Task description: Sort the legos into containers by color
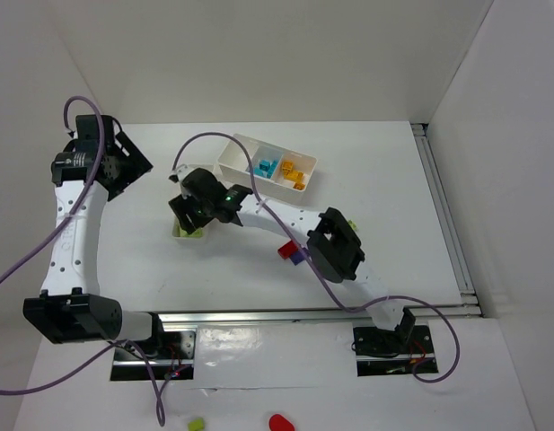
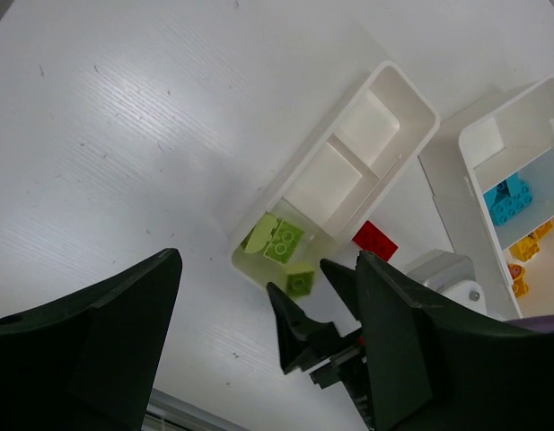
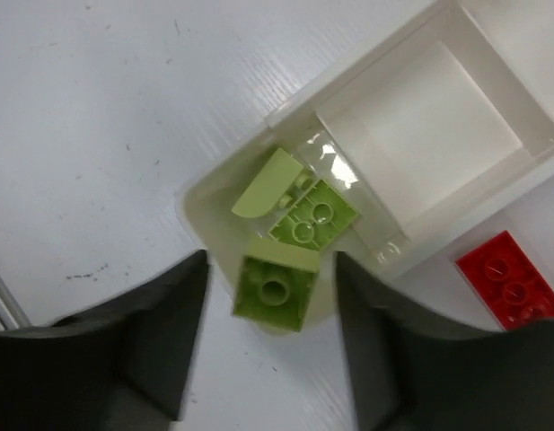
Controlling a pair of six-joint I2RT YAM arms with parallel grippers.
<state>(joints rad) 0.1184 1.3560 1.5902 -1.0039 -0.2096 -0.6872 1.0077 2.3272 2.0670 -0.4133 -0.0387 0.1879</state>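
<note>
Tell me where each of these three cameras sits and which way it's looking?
Top external: above and behind the bases, looking down on the table; left arm and right arm show.
Left wrist: looks slantwise down at the narrow tray; left gripper at the bottom.
Right wrist: close, nearly straight down over lime green legos; right gripper at the bottom.
Shared: both wrist views show that tray and the red lego.

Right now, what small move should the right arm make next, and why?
Probably lift the right gripper straight up. Its jaws stand open, and the lime green brick between them touches neither finger; it seems to be dropping into the end compartment of the narrow tray with two other lime pieces.
</note>
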